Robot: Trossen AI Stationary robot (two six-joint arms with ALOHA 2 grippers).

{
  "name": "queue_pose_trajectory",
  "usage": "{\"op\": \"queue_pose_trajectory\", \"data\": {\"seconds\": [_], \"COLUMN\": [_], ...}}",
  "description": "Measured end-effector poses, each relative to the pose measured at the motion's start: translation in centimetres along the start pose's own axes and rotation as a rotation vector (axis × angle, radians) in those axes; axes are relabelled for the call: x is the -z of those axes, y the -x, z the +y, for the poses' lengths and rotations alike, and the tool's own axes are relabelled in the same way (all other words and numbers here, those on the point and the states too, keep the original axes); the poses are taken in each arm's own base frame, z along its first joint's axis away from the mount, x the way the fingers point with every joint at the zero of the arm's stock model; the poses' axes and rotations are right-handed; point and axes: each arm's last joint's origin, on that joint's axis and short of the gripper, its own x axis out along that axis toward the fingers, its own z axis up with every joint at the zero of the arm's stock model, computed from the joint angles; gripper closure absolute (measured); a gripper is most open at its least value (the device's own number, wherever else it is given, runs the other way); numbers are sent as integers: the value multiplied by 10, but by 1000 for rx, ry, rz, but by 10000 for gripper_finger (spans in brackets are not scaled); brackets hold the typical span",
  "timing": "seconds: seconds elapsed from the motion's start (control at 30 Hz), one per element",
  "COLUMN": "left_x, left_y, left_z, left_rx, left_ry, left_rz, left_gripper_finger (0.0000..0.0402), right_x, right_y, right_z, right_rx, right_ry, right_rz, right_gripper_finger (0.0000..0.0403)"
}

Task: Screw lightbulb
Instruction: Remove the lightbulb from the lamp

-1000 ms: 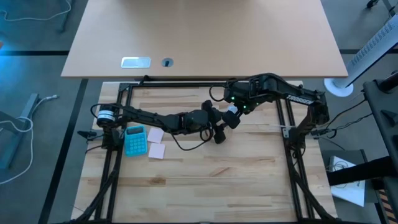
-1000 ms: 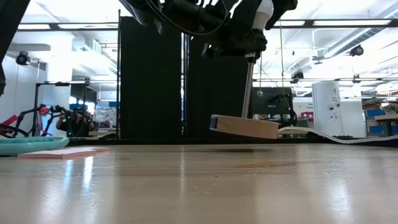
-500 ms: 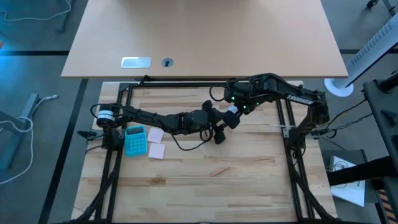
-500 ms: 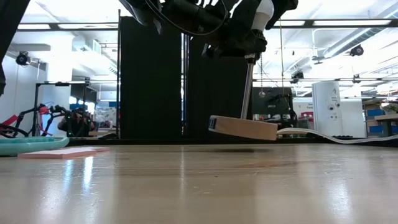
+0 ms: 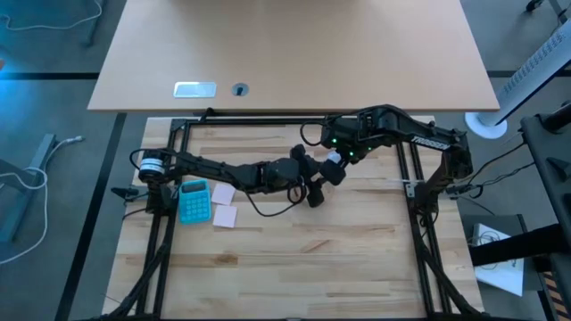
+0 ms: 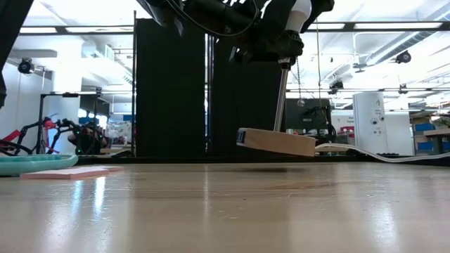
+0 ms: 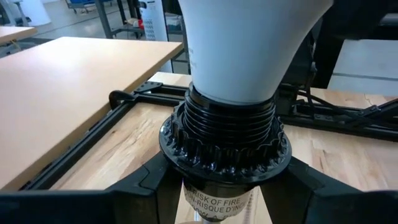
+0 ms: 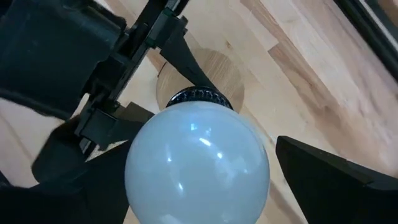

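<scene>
The white lightbulb (image 8: pixel 198 163) sits base-down in the black socket (image 7: pixel 224 134) of a small lamp with a thin stem (image 6: pixel 281 98) and a round wooden disc (image 6: pixel 275 142). The lamp is lifted off the table, its disc tilted. My left gripper (image 7: pixel 224 186) is shut on the socket at mid-table (image 5: pixel 310 187). My right gripper (image 5: pixel 334 166) is open. Its fingers (image 8: pixel 329 177) stand on either side of the bulb's round top, and a gap shows beside the one that is in plain view. My left gripper pinches the black socket between its two fingers (image 7: pixel 146 186), just below the ribbed collar (image 7: pixel 186 149). The fingers come level from the table's left side. The lamp is held clear of the table with the bulb up, the stem and the tilted disc hanging below.
A teal calculator (image 5: pixel 194 201) and two pink sticky notes (image 5: pixel 223 203) lie on the table's left part, by the left arm's base. A larger tan table (image 5: pixel 294 53) stands beyond the far edge. The near half of the wooden table holds nothing.
</scene>
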Motion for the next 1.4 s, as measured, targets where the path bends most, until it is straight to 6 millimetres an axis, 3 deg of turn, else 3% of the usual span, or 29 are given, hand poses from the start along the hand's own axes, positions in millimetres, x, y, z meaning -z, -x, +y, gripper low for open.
{"op": "queue_pose_trajectory", "data": {"seconds": [0.3,0.6,0.67,1.4], "left_x": [0,0,0,0], "left_y": [1,2,2,2], "left_z": [-5,-6,-6,-5], "left_rx": [54,61,61,52], "left_ry": [17,26,31,36], "left_rz": [6,6,6,3], "left_gripper_finger": [231,231,231,231], "right_x": [1,2,2,1], "right_y": [0,0,0,0], "right_z": [1,2,2,2], "right_rx": [-30,-77,-74,-20], "right_ry": [396,1017,1082,799], "right_rz": [12,12,9,6], "right_gripper_finger": [44,44,44,43]}}
